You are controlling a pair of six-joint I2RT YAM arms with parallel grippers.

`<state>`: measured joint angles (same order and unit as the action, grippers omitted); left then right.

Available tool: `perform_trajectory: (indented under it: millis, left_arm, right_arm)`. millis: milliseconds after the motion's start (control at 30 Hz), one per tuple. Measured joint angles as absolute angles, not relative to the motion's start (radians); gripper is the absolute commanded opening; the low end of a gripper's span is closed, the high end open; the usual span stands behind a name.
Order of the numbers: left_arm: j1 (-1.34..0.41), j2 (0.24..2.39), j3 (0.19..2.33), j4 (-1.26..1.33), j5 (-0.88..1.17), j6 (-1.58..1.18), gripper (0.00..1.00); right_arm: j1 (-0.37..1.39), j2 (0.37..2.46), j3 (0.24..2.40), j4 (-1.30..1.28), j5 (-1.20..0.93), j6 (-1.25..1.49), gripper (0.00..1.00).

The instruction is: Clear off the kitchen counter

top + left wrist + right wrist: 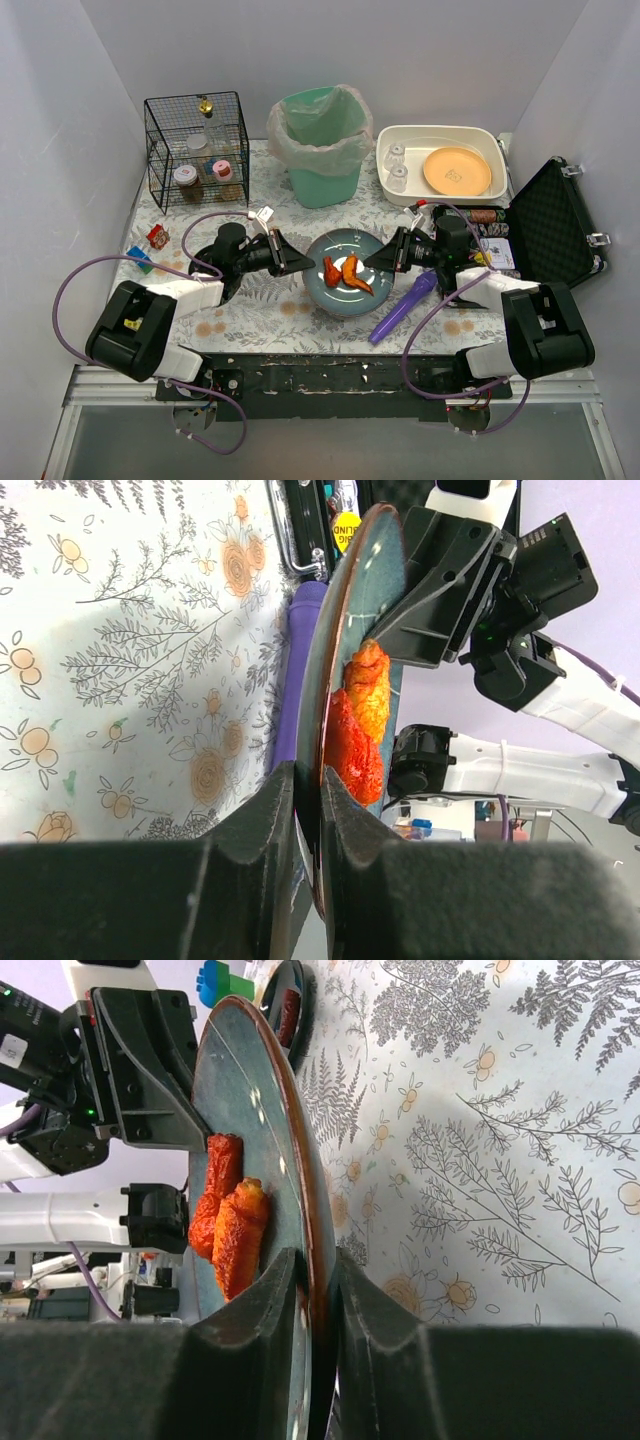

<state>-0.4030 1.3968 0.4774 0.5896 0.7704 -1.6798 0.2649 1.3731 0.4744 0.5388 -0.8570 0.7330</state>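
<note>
1. Our left gripper [305,780] has its jaws narrowed to a slim gap, and they pinch the rim of the blue-grey plate [350,240] on its left side.
2. Our right gripper [315,1265] is just as nearly closed and clamps the opposite rim, so both arms hold the same plate.
3. Orange-red food pieces [345,272] lie on the middle of the plate, between the two grippers.
4. The plate is over the near middle of the kitchen counter [270,310]. It is held up clear of the fern-and-flower cloth.
5. A purple tool [403,305] lies on the cloth just to the right of the plate, beside our right arm.
6. At the back of the counter stand a black wire basket [160,150] holding jars on the left, a green bin [322,175] with a clear liner in the middle, and a white basin [440,135] on the right.
7. The basin holds an orange plate [457,171] and two clear cups [396,170].
8. An open black case [555,220] sits at the right edge, and small coloured blocks [150,245] at the left.
9. Plain white walls close in the table on three sides.
</note>
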Motion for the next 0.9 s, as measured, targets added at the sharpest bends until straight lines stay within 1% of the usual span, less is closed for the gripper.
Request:
perform_trajectory:
  millis: [100, 133, 200, 233, 267, 300, 400, 433, 533, 600, 700, 767, 900]
  left_arm:
    - [-0.4, 1.397, 0.477, 0.581, 0.769, -1.666, 0.0]
    - [-0.397, 1.397, 0.477, 0.581, 0.771, -1.663, 0.0]
    - [-0.398, 1.396, 0.477, 0.583, 0.77, -1.655, 0.07]
    - [-0.397, 1.396, 0.477, 0.578, 0.77, -1.653, 0.12]
    - [-0.397, 1.396, 0.477, 0.575, 0.769, -1.648, 0.22]
    - [-0.397, 1.395, 0.477, 0.573, 0.768, -1.645, 0.31]
    - [-0.397, 1.381, 0.483, 0.553, 0.771, -1.647, 0.51]
    - [-0.397, 1.369, 0.49, 0.537, 0.772, -1.642, 0.6]
    - [-0.393, 1.344, 0.518, 0.496, 0.773, -1.623, 0.78]
    - [-0.382, 1.33, 0.546, 0.466, 0.769, -1.607, 0.87]
    - [-0.353, 1.315, 0.591, 0.413, 0.759, -1.575, 0.97]
    - [-0.331, 1.306, 0.617, 0.364, 0.75, -1.548, 0.98]
    - [-0.293, 1.284, 0.681, 0.222, 0.711, -1.479, 0.98]
  right_arm:
    - [0.263, 1.377, 0.474, 0.553, -0.872, 0.764, 0.04]
    - [0.262, 1.377, 0.475, 0.556, -0.87, 0.771, 0.01]
    - [0.262, 1.382, 0.475, 0.554, -0.872, 0.781, 0.01]
    - [0.262, 1.383, 0.475, 0.556, -0.874, 0.785, 0.01]
    - [0.262, 1.383, 0.475, 0.556, -0.875, 0.788, 0.01]
    - [0.262, 1.383, 0.475, 0.556, -0.875, 0.791, 0.01]
    - [0.265, 1.389, 0.475, 0.561, -0.874, 0.79, 0.01]
    - [0.265, 1.397, 0.475, 0.564, -0.874, 0.797, 0.01]
    - [0.265, 1.408, 0.475, 0.585, -0.871, 0.824, 0.01]
    - [0.265, 1.41, 0.475, 0.586, -0.868, 0.842, 0.01]
    - [0.265, 1.409, 0.476, 0.575, -0.865, 0.864, 0.01]
    - [0.265, 1.406, 0.49, 0.528, -0.86, 0.86, 0.01]
    - [0.269, 1.369, 0.572, 0.337, -0.793, 0.834, 0.01]
